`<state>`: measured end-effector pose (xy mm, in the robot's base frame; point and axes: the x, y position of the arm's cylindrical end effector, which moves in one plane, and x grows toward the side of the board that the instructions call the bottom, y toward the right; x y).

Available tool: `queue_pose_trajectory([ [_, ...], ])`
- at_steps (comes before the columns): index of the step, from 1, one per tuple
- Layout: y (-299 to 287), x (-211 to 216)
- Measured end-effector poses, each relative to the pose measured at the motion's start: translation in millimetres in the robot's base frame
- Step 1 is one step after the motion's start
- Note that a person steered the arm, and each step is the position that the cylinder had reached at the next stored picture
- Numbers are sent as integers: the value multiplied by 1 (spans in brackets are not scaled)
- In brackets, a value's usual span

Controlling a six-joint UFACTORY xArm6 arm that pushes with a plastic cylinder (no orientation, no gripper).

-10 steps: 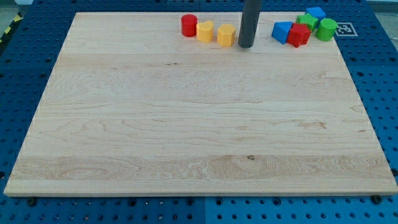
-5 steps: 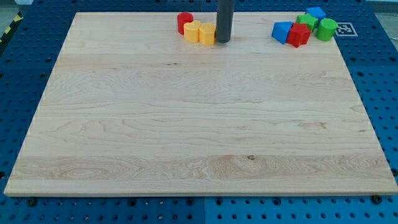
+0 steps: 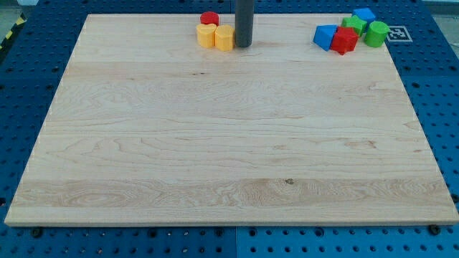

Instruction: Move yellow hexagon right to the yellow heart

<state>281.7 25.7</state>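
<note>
Two yellow blocks sit side by side near the board's top edge. The right one (image 3: 224,37) looks like the hexagon and the left one (image 3: 206,34) looks like the heart; they touch. A red cylinder (image 3: 209,18) stands just behind the left yellow block, against it. My tip (image 3: 244,46) is right beside the hexagon, on its right side, touching or nearly touching it. The dark rod rises out of the view's top.
A cluster of blocks sits at the view's top right: a blue block (image 3: 325,36), a red block (image 3: 345,40), a green block (image 3: 353,24), another blue block (image 3: 364,14) and a green block (image 3: 376,33). The wooden board (image 3: 229,158) lies on a blue perforated table.
My tip has slid left along the top edge, pushing the yellow hexagon into the yellow heart. Both yellow blocks and the red cylinder have shifted left.
</note>
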Motion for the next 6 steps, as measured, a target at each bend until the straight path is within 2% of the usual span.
queue_pose_trajectory([
  [3, 2, 56],
  [5, -39, 56],
  [6, -40, 55],
])
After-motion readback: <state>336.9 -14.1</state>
